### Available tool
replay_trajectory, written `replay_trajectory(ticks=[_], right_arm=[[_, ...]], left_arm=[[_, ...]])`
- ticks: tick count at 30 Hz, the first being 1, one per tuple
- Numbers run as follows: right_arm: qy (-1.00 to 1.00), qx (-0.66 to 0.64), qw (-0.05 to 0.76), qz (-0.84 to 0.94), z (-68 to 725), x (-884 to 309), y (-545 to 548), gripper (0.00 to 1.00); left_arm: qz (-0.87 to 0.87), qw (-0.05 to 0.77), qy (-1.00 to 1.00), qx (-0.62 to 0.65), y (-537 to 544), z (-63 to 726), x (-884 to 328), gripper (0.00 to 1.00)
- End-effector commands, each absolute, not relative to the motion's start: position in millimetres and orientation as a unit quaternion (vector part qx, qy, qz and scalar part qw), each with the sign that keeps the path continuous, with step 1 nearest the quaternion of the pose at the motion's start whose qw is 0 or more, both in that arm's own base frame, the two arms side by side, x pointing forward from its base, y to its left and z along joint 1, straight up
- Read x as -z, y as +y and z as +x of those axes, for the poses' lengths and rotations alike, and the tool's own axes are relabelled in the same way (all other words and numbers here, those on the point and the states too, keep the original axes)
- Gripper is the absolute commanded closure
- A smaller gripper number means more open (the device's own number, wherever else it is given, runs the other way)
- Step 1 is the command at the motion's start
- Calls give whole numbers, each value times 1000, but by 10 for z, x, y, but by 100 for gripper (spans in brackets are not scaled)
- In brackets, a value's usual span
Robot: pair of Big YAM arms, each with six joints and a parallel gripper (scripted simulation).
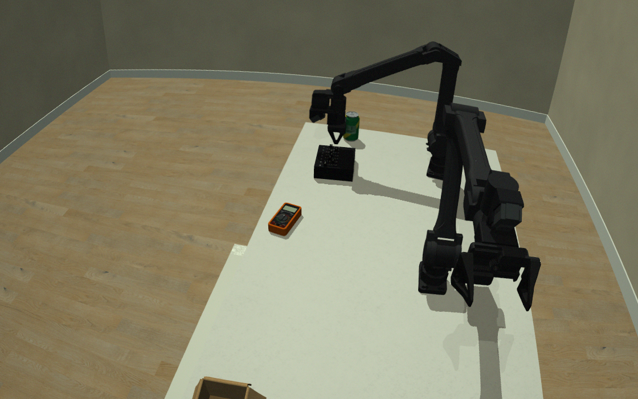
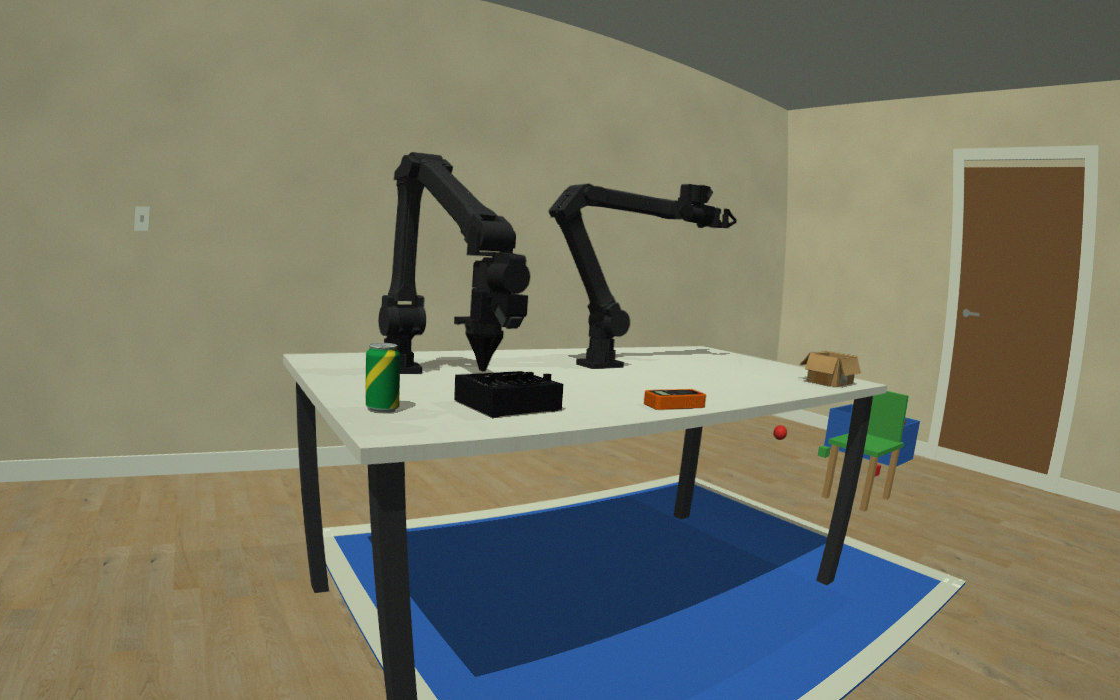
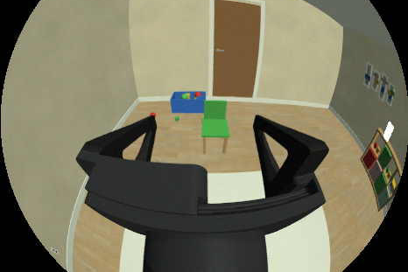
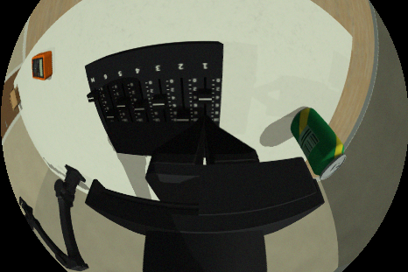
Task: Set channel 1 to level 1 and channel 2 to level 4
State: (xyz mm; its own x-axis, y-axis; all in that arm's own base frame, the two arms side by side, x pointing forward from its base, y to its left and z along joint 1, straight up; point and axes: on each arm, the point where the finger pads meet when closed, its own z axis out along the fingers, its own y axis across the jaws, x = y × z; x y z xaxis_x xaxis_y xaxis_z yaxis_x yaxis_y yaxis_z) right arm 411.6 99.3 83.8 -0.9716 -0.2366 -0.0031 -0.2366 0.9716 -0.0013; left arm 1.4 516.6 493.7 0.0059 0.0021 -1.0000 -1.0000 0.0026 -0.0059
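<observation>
The black lighting desk sits near the far end of the white table; it also shows in the exterior view and in the right wrist view, with several numbered faders. My right gripper is shut, its tips pointing down just above the desk's edge nearest the can, over the channel 1 fader. In the exterior view the right gripper's tip hangs just above the desk. My left gripper is open and empty, held high above the table's near end, facing the room.
A green soda can stands beside the desk at the table's far end. An orange multimeter lies near the table's left edge. A cardboard box sits at the near corner.
</observation>
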Motion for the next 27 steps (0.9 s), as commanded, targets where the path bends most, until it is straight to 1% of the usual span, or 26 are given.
replay_trajectory(ticks=[1,27], right_arm=[[993,-1,2,-120,4131,-816,960,100],[993,-1,6,-120,4127,-848,955,100]], left_arm=[[-480,514,482,-523,5223,-23,-5322,0],[-480,514,482,-523,5223,-23,-5322,0]])
